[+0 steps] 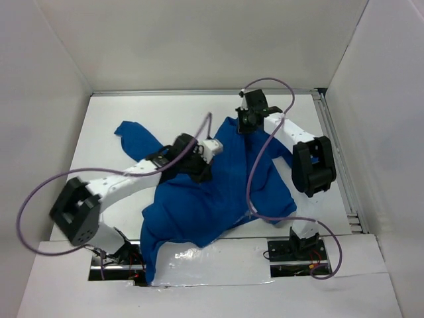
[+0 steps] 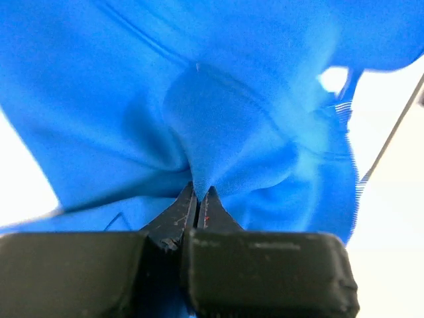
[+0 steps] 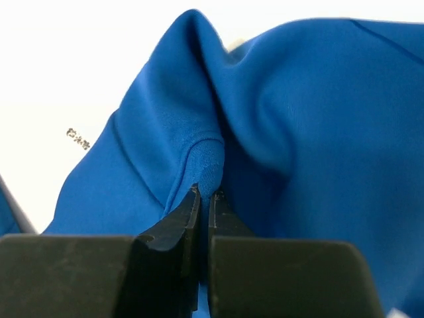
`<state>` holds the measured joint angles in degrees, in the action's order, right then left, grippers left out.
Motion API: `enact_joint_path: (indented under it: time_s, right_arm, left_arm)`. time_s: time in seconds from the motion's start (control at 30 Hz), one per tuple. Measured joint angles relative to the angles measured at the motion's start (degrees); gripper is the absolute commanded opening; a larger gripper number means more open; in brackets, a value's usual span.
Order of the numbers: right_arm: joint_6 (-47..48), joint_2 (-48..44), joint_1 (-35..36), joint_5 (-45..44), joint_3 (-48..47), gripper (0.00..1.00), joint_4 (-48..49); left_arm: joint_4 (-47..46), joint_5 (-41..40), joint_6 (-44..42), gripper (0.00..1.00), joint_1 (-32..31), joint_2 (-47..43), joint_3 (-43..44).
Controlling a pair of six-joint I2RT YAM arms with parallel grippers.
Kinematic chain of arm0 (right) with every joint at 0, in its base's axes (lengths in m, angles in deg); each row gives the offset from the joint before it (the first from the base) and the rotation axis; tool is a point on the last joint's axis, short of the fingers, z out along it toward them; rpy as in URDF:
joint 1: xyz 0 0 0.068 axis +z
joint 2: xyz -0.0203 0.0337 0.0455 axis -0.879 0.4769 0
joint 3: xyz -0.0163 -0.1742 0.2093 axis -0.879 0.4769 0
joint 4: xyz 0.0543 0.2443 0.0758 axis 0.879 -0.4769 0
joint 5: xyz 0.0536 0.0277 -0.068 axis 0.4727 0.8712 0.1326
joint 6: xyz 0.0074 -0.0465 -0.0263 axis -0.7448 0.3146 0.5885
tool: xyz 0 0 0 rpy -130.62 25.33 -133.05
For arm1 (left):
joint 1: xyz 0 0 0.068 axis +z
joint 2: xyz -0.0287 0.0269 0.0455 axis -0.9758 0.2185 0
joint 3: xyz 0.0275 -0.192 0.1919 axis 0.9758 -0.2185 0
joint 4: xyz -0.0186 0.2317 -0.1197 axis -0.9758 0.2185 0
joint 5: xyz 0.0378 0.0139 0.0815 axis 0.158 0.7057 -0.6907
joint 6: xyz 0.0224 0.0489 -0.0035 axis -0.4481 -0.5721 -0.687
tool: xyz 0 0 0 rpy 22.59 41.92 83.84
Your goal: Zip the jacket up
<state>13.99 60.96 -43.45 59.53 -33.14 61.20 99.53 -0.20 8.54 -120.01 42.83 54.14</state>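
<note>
The jacket (image 1: 218,199) lies crumpled on the surface (image 1: 146,109). The left tool (image 2: 202,199) and right tool (image 3: 204,197) each clench a pinched fold of it. Material judged soft, limp and light; take hold along the front opening edges.

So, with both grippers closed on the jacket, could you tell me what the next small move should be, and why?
Probably lift both pinches slightly and draw them apart. The left gripper and right gripper each pinch a fold of the jacket, which lies crumpled rather than spread flat for zipping.
</note>
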Motion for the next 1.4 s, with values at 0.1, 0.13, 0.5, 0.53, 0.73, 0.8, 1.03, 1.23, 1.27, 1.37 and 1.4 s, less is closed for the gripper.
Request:
enact_joint_path:
  time_s: [0.1,0.13,0.5,0.53,0.73,0.8,1.03,1.23,1.27,1.37,1.4]
  right_arm:
    - [-1.1,-5.4,0.3,-1.7,2.8,0.0,-0.5]
    - [-1.8,-8.5,0.6,-2.6,4.0,0.0,-0.7]
    - [-13.5,-52.7,10.5,-10.7,1.9,0.0,-7.5]
    - [-14.2,-55.5,11.5,-11.1,0.2,0.0,-8.2]
    - [-16.6,-61.8,14.9,-9.5,-16.6,0.0,-10.8]
    - [-17.2,-61.6,15.5,-7.5,-22.1,0.0,-11.2]
    - [-19.7,-58.9,16.1,-6.5,-30.6,0.0,-12.6]
    - [-21.0,-48.8,14.5,-16.4,-31.3,0.0,-13.2]
    - [-21.5,-46.1,13.2,-17.2,-30.8,0.0,-13.2]
    - [-23.8,-35.0,7.8,-15.3,-30.2,0.0,-12.8]
    - [-24.8,-29.7,6.0,-14.8,-30.6,0.0,-12.3]
  left_arm:
    - [-0.8,-0.9,3.0,0.0,2.8,-10.3,-1.4]
    - [-1.4,-1.5,4.2,0.0,3.4,-14.5,-1.5]
    - [-1.6,-2.0,15.3,0.0,1.8,-45.3,4.4]
    - [-1.3,-0.8,16.1,0.0,1.7,-46.2,5.9]
    - [0.6,9.4,19.8,0.0,1.4,-47.0,20.8]
    - [0.8,12.5,21.0,0.0,1.4,-46.5,26.0]
    - [1.4,13.3,24.3,0.0,1.2,-43.8,34.4]
    - [4.8,-5.4,28.1,0.0,1.1,-38.2,33.6]
    - [5.8,-9.7,28.6,0.0,1.7,-35.6,34.4]
    - [9.7,-14.3,32.7,0.0,9.6,-23.8,38.3]
    - [10.7,-12.9,34.6,0.0,14.6,-18.8,39.3]
